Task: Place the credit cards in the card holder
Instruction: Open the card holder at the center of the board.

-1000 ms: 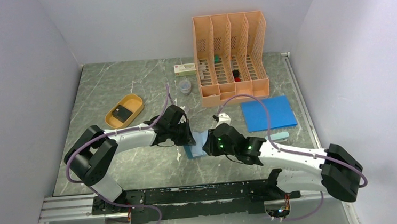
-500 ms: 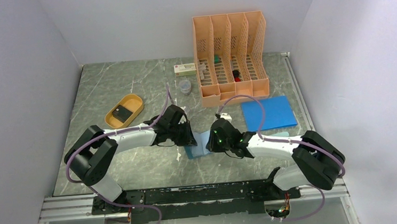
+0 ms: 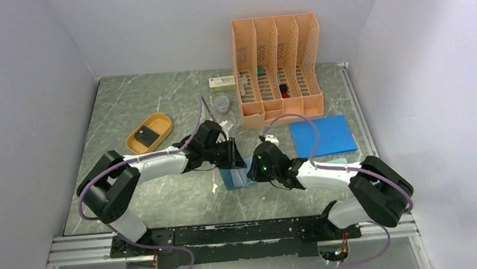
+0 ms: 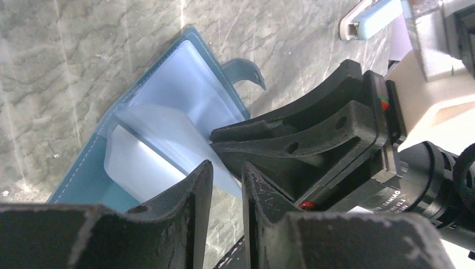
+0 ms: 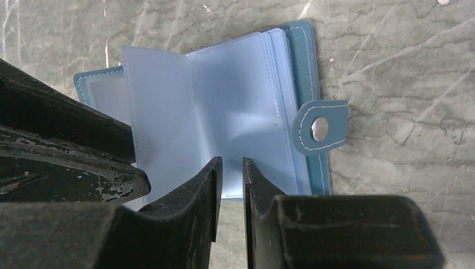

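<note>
The teal card holder (image 3: 234,178) lies open on the table between my two grippers, its clear pockets fanned out (image 5: 241,112) and its snap tab (image 5: 319,128) to the side. One clear leaf stands up (image 4: 162,131). My left gripper (image 3: 232,154) hovers at the holder's left side, shut to a narrow slit with nothing in it (image 4: 227,165). My right gripper (image 3: 256,170) is at the pockets' near edge, also shut to a slit and empty (image 5: 232,159). One dark credit card (image 3: 148,136) lies in the orange oval tray (image 3: 164,122), far left of both grippers.
An orange file organizer (image 3: 279,67) stands at the back. A flat bright-blue sheet (image 3: 322,135) lies to the right. A small white box (image 3: 222,82) and a clear cup (image 3: 222,103) sit behind the grippers. A pale blue bar (image 3: 336,163) lies beside my right arm.
My left gripper has swung right and up over the holder's left side. My right arm drew in closer to the holder a second ago and has since held still.
</note>
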`<action>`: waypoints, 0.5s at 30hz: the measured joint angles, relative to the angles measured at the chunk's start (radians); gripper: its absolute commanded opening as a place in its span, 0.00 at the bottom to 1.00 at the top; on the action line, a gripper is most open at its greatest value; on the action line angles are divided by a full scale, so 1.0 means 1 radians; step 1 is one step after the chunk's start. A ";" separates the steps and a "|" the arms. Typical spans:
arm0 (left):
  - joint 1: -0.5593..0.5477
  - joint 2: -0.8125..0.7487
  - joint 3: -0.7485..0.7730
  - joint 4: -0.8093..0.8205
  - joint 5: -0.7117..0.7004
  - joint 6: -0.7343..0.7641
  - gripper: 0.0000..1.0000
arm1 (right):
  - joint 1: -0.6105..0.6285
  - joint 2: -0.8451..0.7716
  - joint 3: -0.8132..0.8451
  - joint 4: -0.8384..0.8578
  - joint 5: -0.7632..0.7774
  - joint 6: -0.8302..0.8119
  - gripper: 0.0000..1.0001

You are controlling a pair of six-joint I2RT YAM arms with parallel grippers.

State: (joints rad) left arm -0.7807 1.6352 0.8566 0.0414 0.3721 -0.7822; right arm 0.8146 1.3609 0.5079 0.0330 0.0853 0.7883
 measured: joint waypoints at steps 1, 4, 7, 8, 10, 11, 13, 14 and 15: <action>0.000 0.000 0.000 0.005 0.002 0.000 0.31 | 0.000 0.001 0.000 0.001 0.000 0.000 0.24; 0.000 0.000 0.000 0.019 0.006 0.000 0.31 | -0.001 0.001 0.000 0.003 -0.002 0.000 0.24; 0.000 0.002 0.000 0.028 0.008 0.000 0.30 | -0.002 0.001 0.000 0.003 -0.005 0.000 0.24; 0.000 0.005 -0.001 0.033 0.008 0.000 0.30 | -0.002 0.001 0.000 0.003 -0.005 0.000 0.24; -0.001 0.014 -0.001 0.040 0.008 0.000 0.29 | -0.002 0.001 0.000 0.003 -0.007 0.000 0.24; -0.001 0.018 -0.001 0.040 0.008 0.000 0.29 | -0.002 0.001 -0.001 0.003 -0.008 0.000 0.24; -0.002 0.029 -0.003 0.040 0.006 0.000 0.28 | -0.002 0.001 -0.002 0.005 -0.008 0.000 0.24; -0.002 0.034 -0.004 0.040 0.006 0.000 0.27 | -0.002 0.000 -0.002 0.005 -0.008 0.000 0.24; -0.003 0.037 -0.005 0.041 0.005 0.000 0.27 | -0.002 -0.001 -0.003 0.005 -0.008 0.000 0.24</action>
State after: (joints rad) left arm -0.7834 1.6718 0.8513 0.0822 0.3775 -0.7818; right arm 0.8127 1.3598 0.5045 0.0383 0.0769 0.7887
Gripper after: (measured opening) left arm 0.285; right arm 0.239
